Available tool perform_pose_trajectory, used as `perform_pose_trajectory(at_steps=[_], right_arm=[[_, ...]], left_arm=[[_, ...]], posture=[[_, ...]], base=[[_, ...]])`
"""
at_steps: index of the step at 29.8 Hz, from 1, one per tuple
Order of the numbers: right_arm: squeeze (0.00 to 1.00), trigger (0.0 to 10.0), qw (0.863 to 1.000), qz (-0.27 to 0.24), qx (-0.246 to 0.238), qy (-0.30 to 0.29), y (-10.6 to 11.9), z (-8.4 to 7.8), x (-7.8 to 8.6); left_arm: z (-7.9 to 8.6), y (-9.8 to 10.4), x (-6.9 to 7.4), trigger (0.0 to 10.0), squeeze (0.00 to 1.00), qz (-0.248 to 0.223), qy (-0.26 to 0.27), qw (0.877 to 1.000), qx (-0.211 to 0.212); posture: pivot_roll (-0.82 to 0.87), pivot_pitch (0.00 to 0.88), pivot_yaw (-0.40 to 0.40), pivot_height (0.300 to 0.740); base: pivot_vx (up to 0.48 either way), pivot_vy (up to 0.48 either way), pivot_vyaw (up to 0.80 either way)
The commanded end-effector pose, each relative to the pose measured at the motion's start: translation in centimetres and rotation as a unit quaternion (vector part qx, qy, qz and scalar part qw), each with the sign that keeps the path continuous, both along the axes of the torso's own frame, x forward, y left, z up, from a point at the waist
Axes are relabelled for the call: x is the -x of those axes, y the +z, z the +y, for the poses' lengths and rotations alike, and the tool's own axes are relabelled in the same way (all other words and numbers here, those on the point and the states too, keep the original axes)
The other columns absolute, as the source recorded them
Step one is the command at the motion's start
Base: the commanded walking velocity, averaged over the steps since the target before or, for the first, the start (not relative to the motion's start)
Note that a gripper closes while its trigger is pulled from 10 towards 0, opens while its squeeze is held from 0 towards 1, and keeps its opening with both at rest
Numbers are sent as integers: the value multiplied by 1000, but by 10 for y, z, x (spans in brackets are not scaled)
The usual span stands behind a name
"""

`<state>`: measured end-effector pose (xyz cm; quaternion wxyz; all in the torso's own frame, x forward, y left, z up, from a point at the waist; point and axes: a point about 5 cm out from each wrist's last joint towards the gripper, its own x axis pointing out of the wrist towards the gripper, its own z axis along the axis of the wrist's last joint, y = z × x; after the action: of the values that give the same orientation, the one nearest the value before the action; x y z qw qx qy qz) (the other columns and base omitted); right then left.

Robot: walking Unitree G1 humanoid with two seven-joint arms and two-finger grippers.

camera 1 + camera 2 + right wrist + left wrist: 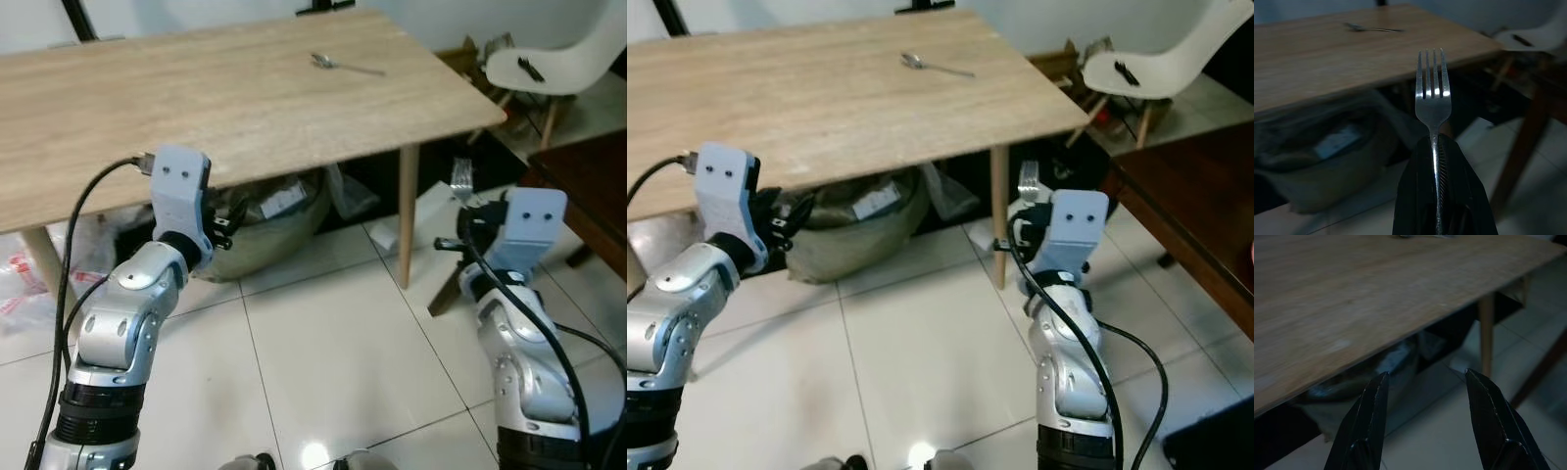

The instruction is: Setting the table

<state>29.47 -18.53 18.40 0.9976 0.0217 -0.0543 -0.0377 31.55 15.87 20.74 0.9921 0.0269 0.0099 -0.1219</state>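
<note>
Right claw (pixel 1436 147) clamps a fork (pixel 1433 98) upright beside the wooden table (pixel 196 98); left claw (pixel 1425 382) gapes, holding nothing.

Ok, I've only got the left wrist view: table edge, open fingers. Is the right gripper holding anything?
Observer: Yes, the right gripper is shut on a fork, tines up.
Operator: There's something cut off at the table's far edge. What is it?
Observer: A spoon, lying flat near the far right corner of the table.
Operator: Is the fork over the table?
Observer: No, it's held on the robot's side of the near edge, close to the right front table leg.
</note>
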Motion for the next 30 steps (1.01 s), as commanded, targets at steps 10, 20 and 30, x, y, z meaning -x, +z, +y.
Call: perform_pose_trajectory(at_steps=[10,20,30], right_arm=[[0,10000,1000,0,-16,-14,-1,-7,0],[0,10000,1000,-3,-17,-18,0,-8,1],[0,10000,1000,-4,-19,-19,0,-8,0]], left_arm=[[-2,-3,-2,10000,0,3,-3,1000,-5],[-4,-2,-3,10000,0,0,-9,1000,-4],[-4,-1,-4,10000,0,-1,-11,1000,-4]], posture=[[-136,31,87,740],[-140,30,93,740],[-140,33,96,740]], base=[[0,0,-800],[0,0,-800],[0,0,-800]])
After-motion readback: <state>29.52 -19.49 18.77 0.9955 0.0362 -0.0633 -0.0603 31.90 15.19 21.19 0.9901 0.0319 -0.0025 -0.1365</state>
